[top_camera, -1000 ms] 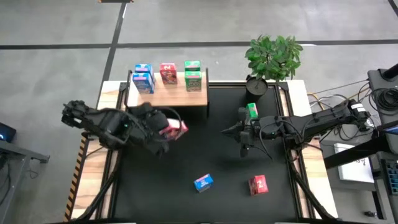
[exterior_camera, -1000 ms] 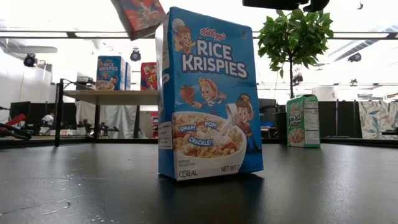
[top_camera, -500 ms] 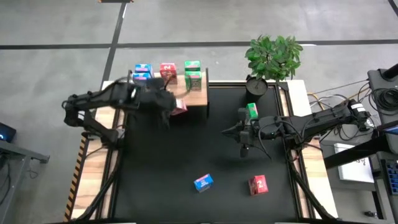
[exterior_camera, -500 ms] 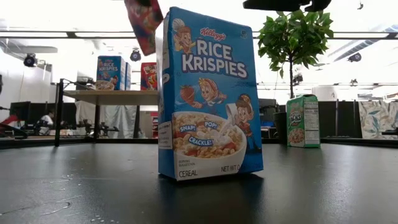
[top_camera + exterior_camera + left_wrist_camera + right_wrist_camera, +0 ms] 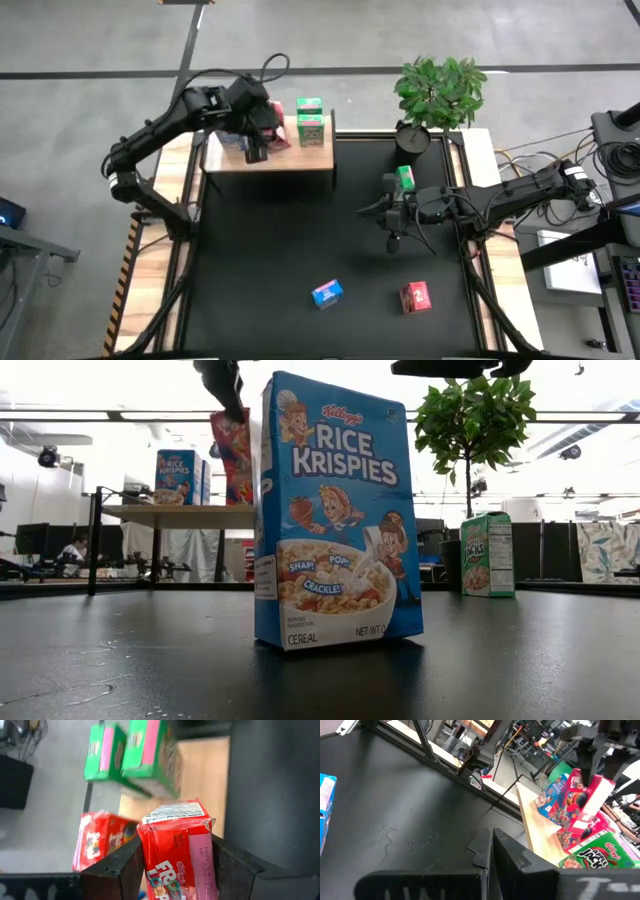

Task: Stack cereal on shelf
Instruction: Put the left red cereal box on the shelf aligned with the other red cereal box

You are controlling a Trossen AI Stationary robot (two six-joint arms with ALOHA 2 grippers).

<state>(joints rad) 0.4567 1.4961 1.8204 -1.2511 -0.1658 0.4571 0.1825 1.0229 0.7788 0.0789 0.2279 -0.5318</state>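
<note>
Since a second ago the left arm has swung up from the middle of the counter to the shelf [image 5: 290, 160], carrying its red Froot Loops box [image 5: 180, 855] with it. The left gripper [image 5: 262, 128] now hangs over the shelf's middle, its fingers [image 5: 120, 870] clamped on the two sides of that box, which is in front of the red box [image 5: 100, 845] already standing there.

On the pale wooden shelf stand blue boxes [image 5: 178, 476] at one end, the red one in the middle, and two green Apple Jacks boxes [image 5: 310, 120] at the other end, one behind the other. The held box is glossy red with a pink side panel and white lettering, its top flap slightly crumpled.

Down on the black counter [image 5: 260, 270], a blue Rice Krispies box [image 5: 327, 293] stands upright near the front, a red box [image 5: 416, 296] close beside it, and a green box [image 5: 405, 178] farther back near the potted plant [image 5: 440, 90].

The right gripper [image 5: 392, 222] hovers over the counter just in front of that green box, fingers [image 5: 520, 855] shut on nothing.
</note>
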